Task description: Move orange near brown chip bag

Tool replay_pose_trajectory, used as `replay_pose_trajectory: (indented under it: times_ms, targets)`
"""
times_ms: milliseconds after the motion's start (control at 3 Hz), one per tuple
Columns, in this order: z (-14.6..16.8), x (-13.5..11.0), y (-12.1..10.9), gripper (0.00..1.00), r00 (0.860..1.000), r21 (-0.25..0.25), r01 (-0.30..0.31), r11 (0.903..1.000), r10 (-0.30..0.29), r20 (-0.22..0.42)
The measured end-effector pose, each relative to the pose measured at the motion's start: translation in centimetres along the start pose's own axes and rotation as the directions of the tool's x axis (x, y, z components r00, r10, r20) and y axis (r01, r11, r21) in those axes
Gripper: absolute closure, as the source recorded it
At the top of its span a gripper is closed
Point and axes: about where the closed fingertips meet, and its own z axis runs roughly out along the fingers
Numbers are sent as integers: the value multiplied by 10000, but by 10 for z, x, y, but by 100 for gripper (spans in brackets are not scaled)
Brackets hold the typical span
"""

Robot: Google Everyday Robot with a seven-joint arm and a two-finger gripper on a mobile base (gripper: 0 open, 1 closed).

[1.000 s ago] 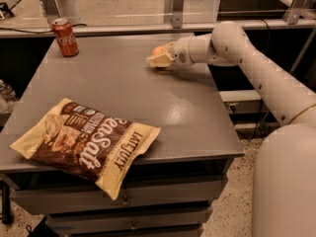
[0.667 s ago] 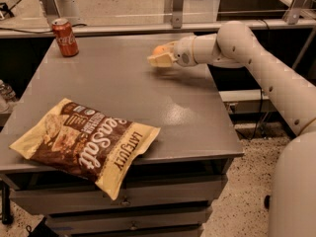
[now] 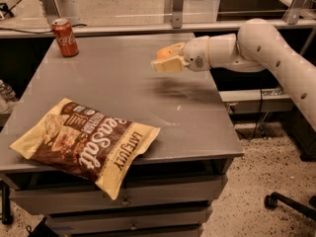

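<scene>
The brown chip bag (image 3: 86,144) lies flat at the front left of the grey table (image 3: 123,83), one corner hanging over the front edge. My gripper (image 3: 165,59) reaches in from the right and hovers above the table's right middle. It is shut on the orange (image 3: 164,53), whose orange skin shows between the pale fingers (image 3: 168,64). The orange is held well above the tabletop, up and to the right of the bag.
A red soda can (image 3: 65,37) stands at the table's back left corner. The white arm (image 3: 261,48) spans the right side above the table edge. A rail with posts (image 3: 177,6) runs behind the table. A chair wheel (image 3: 270,200) is on the floor at right.
My gripper, holding the orange, has risen off the table and shifted a little toward the front and the bag. The bag and the can have not moved.
</scene>
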Motion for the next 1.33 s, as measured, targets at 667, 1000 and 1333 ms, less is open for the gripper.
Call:
replay_pose_trajectory:
  times_ms: [667,1000,1333]
  targets:
    - [-54,15,60,100,9998,-2081,81,9781,-121,-179]
    - [-55,18,73,100,9994,-2558,74,9667,-154,-295]
    - [-55,18,73,100,9994,-2560,74,9667,-154,-295]
